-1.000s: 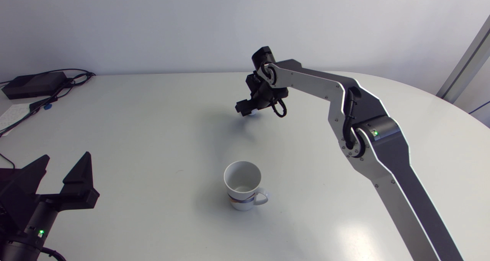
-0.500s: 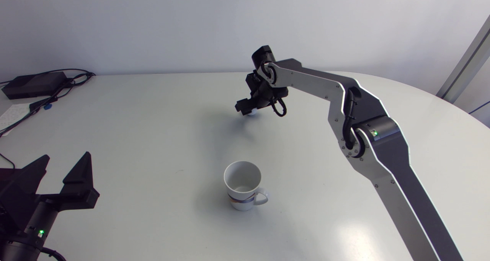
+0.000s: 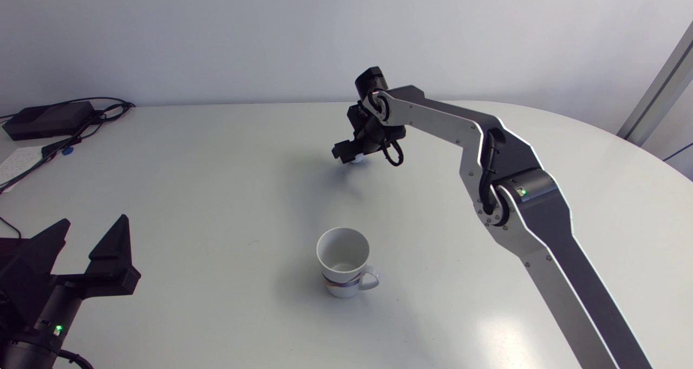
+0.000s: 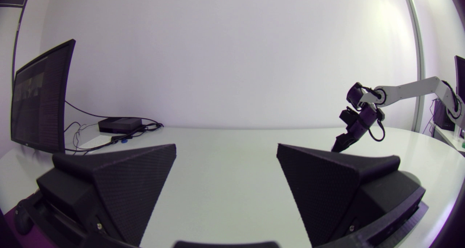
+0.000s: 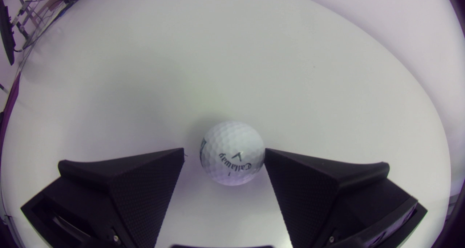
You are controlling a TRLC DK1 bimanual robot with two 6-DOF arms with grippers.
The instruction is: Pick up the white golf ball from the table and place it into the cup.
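Golf ball (image 5: 231, 152) rests inside the spread right pincer (image 5: 223, 152).

Left gripper (image 4: 226, 148), fingers spread wide over the pale table (image 4: 225, 190); right arm (image 4: 407, 90) angled down beyond one finger, black box (image 4: 120, 123) with cables (image 4: 147, 128) at the far edge.

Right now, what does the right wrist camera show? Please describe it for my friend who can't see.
A white golf ball sits on the pale table between the two black wedge fingers of the right gripper. One finger looks to be against the ball, while a small gap shows beside the other.
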